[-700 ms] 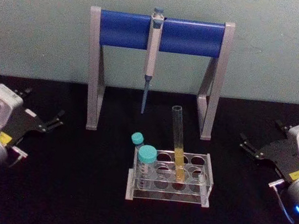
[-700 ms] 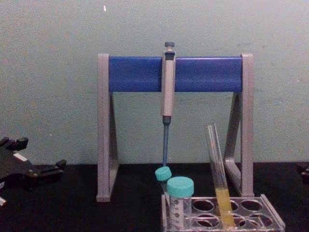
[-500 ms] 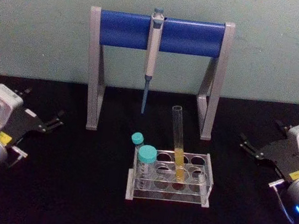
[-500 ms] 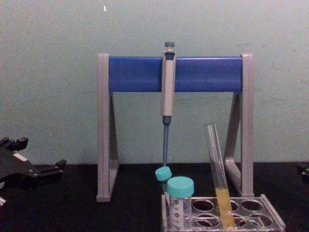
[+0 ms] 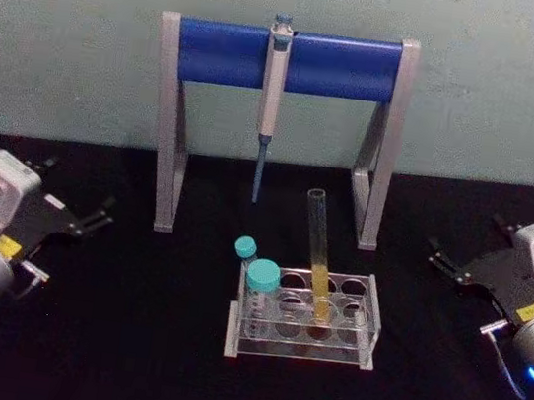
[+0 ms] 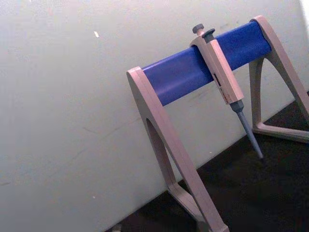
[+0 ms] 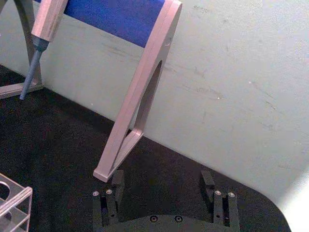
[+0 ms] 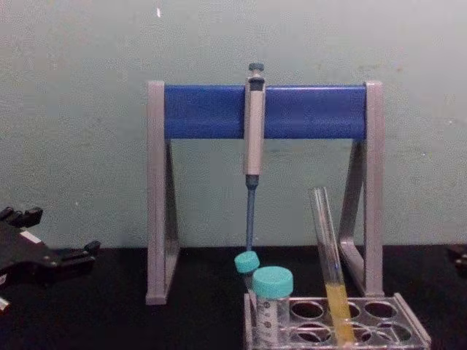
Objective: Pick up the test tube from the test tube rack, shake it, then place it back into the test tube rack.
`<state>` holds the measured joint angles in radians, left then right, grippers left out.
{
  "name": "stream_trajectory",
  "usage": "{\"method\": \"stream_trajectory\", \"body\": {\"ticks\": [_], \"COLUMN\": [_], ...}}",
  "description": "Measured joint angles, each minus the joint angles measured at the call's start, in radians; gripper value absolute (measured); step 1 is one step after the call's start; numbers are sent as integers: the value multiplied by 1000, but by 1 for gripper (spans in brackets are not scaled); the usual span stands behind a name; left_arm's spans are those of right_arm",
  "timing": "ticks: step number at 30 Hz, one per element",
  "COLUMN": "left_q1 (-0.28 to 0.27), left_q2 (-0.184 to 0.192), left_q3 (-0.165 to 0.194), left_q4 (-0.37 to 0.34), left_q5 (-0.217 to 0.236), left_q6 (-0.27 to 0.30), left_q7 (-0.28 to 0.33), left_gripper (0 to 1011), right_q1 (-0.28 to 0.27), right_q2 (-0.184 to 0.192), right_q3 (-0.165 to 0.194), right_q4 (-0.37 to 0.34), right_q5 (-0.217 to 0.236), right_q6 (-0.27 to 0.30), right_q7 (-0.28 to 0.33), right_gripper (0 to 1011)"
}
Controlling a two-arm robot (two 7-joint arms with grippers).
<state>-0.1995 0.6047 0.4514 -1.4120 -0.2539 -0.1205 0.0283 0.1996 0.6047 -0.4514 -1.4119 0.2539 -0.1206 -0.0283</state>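
Tube: long clear glass test tube (image 5: 316, 252), seated near-upright in clear plastic rack (image 5: 370, 324).
R gripper (image 7: 162, 175): fingers apart, empty; nearer, tube to its left.
L gripper (image 5: 78, 187): fingers apart, empty.

From here I see a grey-legged stand (image 5: 173, 117) with a blue bar (image 5: 336, 65) at the back of the black table (image 5: 118, 338), against a pale green wall (image 5: 60, 42). A grey pipette (image 5: 274, 82) hangs from the bar's middle, tip down, clear of the table. Nearer me stands a big teal-capped vial (image 5: 262, 281), with a small vial (image 5: 245, 249) just behind it.
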Motion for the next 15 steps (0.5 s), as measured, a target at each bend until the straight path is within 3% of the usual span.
{"method": "stream_trajectory", "body": {"ticks": [15], "left_q1": [0], "left_q2": [0], "left_q3": [0], "left_q4": [0], "left_q5": [0], "left_q6": [0], "left_q7": [0], "left_gripper": [1001], "right_q1": [0], "right_q2": [0], "right_q3": [0], "right_q4": [0], "right_q5": [0], "right_q6": [0], "right_q7": [0], "right_gripper": [1000]}}
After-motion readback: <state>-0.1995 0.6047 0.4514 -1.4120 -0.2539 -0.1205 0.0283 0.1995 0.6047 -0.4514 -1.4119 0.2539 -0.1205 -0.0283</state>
